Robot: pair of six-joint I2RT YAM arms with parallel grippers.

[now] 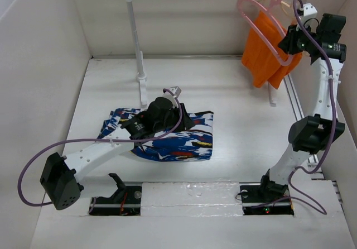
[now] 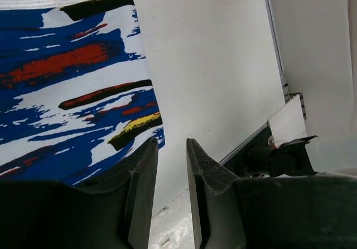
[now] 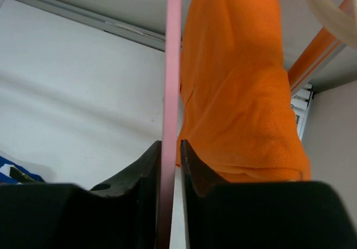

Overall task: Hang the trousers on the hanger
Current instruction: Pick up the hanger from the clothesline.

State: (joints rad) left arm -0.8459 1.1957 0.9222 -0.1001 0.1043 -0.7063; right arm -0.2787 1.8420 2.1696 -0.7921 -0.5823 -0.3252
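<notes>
My right pincer (image 3: 170,145) pinches the pink hanger (image 3: 173,65).
Its bar runs up between my pads, just beside the orange cloth (image 3: 234,92). My left pincer (image 2: 172,143), slightly spread and empty, hangs by the edge of the trousers (image 2: 72,92), which lie on the table (image 2: 223,65).

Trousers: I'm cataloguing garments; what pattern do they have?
The trousers are blue with white, red, black and yellow brush strokes; clearest in the left wrist view.
</notes>
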